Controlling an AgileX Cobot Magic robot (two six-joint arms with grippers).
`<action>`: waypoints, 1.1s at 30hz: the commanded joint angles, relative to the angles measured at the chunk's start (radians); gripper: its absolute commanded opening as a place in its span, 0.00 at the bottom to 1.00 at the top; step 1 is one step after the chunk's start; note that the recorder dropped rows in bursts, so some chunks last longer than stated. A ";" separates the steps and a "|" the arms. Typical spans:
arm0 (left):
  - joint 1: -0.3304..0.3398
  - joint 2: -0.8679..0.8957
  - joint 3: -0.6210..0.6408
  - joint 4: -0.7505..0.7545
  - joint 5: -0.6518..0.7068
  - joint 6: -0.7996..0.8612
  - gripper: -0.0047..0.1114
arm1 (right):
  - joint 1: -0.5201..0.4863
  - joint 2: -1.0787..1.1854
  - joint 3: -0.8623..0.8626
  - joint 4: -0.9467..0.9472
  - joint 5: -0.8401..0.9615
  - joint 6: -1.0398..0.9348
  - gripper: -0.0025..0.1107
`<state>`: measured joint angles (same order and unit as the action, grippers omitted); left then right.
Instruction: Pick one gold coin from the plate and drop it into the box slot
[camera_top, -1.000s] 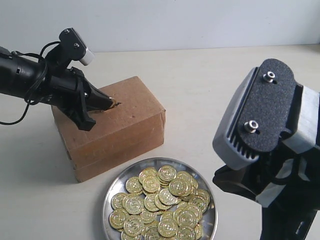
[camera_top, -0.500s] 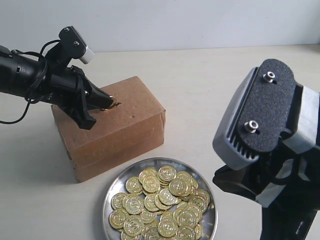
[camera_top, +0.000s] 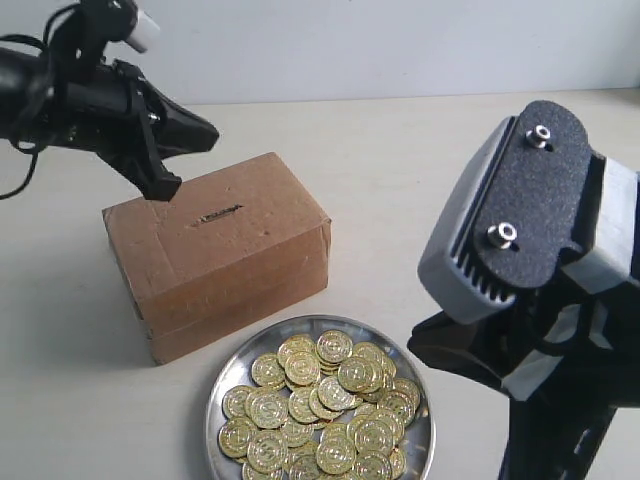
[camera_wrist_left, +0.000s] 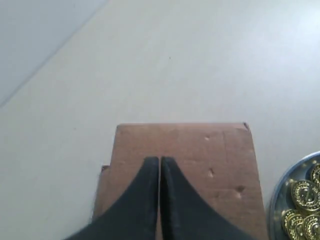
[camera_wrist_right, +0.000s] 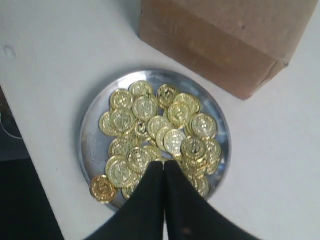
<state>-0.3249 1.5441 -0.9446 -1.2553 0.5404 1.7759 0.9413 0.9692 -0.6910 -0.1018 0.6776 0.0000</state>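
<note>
Nearest the viewer in the exterior view, the plate (camera_top: 228, 375) sits on the pale bench (camera_top: 420, 150), heaped with gold coins (camera_top: 320, 405). None of the coins in view lies off the plate. Beside it on the right, the right arm's grey and black wrist housing (camera_top: 520, 220) fills the foreground and that arm's fingers show below it.

The right wrist view shows the right hand (camera_wrist_right: 164, 165) with its two dark fingers pressed flat together. It hangs over the near part of the plate (camera_wrist_right: 92, 145) and the coins (camera_wrist_right: 155, 135). No coin shows between the fingers, and their tips are well clear of the pile.

Just behind the plate stands the box (camera_top: 230, 255), brown cardboard set at an angle to the bench edge. The box slot (camera_top: 218, 214) is a short dark slit in its top face, uncovered, with nothing sticking out of it.

Farther back, the left hand (camera_top: 208, 134) hangs in the air above the box's far left corner, clear of the cardboard and to the left of the slot. In the left wrist view its fingers (camera_wrist_left: 145, 190) meet tip to tip with nothing seen between them, over the box top (camera_wrist_left: 225, 165). Behind everything, a plain wall (camera_top: 350, 45) closes the scene.
</note>
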 joint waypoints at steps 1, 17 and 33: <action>0.002 -0.134 -0.004 -0.007 0.006 -0.067 0.04 | 0.001 -0.007 0.005 -0.012 -0.171 0.000 0.02; 0.002 -0.334 -0.004 -0.007 0.002 -0.087 0.04 | 0.001 -0.007 0.005 -0.010 -0.291 0.000 0.02; 0.000 -0.532 0.045 -0.006 -0.006 -0.085 0.04 | -0.119 -0.157 0.005 0.109 -0.290 0.000 0.02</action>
<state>-0.3249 1.0895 -0.9204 -1.2515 0.5404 1.6936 0.8838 0.8750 -0.6910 -0.0446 0.4029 0.0000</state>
